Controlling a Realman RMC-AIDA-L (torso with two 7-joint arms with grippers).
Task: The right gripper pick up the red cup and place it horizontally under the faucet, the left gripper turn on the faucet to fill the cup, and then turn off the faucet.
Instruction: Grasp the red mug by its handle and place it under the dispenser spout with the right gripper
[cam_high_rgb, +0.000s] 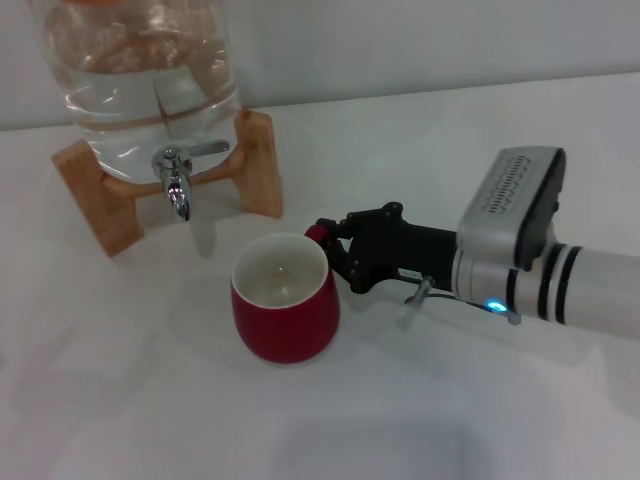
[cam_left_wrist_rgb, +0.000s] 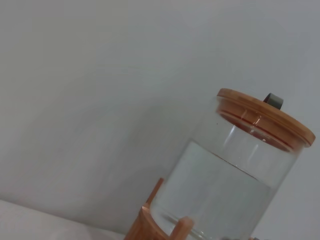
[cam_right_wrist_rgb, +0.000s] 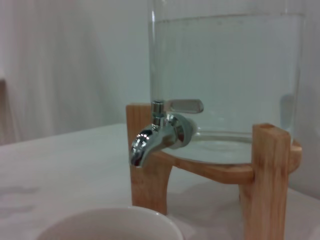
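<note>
Glossy ceramic red cup (cam_high_rgb: 286, 322), shiny chrome faucet (cam_high_rgb: 176, 178), wooden stand (cam_high_rgb: 255, 165)

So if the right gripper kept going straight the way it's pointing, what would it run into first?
The right gripper points toward the red cup and already sits at its small handle, so the cup comes first. Whether the fingers already touch the handle is unclear. The faucet lies farther off, past the cup and off that line.

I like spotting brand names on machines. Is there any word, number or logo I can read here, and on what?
None can be read.
The small white label on the right gripper, a black two-fingered claw at the glossy dark-red ceramic cup's handle, is too small to read.
The clear glass jar, chrome faucet and wooden stand show no markings.
</note>
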